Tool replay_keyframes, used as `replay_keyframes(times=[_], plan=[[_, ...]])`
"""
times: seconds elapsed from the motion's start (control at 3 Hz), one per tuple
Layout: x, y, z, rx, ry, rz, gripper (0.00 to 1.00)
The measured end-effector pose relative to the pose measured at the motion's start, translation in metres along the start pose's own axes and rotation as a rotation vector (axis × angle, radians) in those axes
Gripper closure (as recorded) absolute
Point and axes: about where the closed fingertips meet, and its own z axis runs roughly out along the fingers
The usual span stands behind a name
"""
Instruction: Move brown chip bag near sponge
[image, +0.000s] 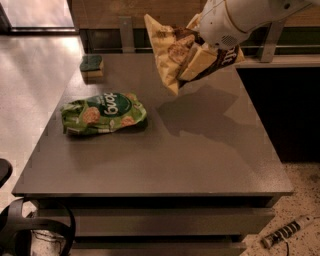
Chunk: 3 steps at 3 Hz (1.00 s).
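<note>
Clamped on the brown chip bag (167, 50), the claw (199, 46) hangs above the far right part of the worktop (200, 150). The bag is clear of the surface, probably so that it travels without dragging. The sponge (92, 66) sits at the far left corner, well apart. The green chip bag (103, 113) lies on the left, nearer the front.

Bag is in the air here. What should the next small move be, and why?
Probably carry it sideways toward the sponge. The gripper, above the far edge of the table, holds the brown chip bag clear of the surface, while the sponge sits at the far-left corner, well apart. The green chip bag lies nearer the front, seemingly outside that path.
</note>
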Motion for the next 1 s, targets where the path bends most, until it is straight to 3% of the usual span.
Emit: replay_keyframes(times=[0.33,1.0], plan=[[0.000,0.000,0.000,0.000,0.000,0.000,1.00],[-0.012,-0.055,0.091,0.008,-0.137,-0.100,1.00]])
